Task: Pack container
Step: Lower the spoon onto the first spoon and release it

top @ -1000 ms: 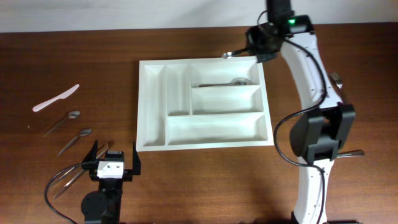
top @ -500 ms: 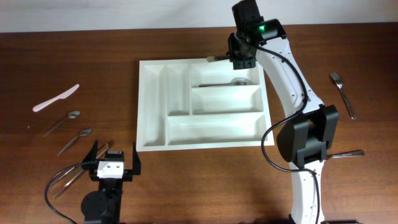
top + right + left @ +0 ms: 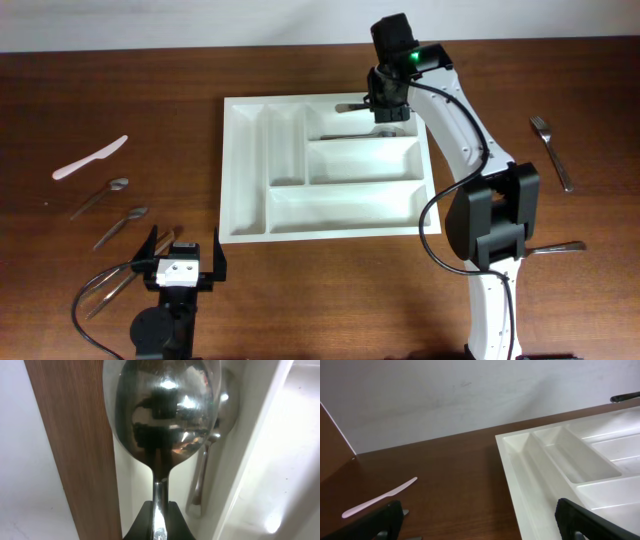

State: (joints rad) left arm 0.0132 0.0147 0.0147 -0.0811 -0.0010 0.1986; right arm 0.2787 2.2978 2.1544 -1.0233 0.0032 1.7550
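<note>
- In the middle of the bench (image 3: 300, 300), the container (image 3: 345, 208) lies flat: a white tray with two narrow upright compartments on its left side and three long horizontal ones stacked on its right.
- At the tray's upper edge, we see the right tool (image 3: 388, 100) pinching the handle of a held spoon (image 3: 347, 106), its fingers pressed onto the metal.
- In the overhead view, the handle end of that spoon points toward the left of the frame and hangs over the upper rim of the top long compartment.
- From the right wrist view, the bowl fills the upper centre, with brown wood to its left and white plastic to its right.
- Inside the top long compartment rests a second spoon (image 3: 362, 132), its bowl toward the right of the frame.
- At the lower left of the overhead frame, the left tool (image 3: 183, 262) sits spread and holds nothing, just beside the tray's lower left corner but apart from it.
- Left of the tray lie a white plastic knife (image 3: 90, 158) and two loose spoons (image 3: 100, 196).
- More cutlery (image 3: 125, 280) lies beside the left tool; we cannot tell the pieces apart.
- At the right edge of the bench lies a fork (image 3: 552, 152), well apart from the tray.
</note>
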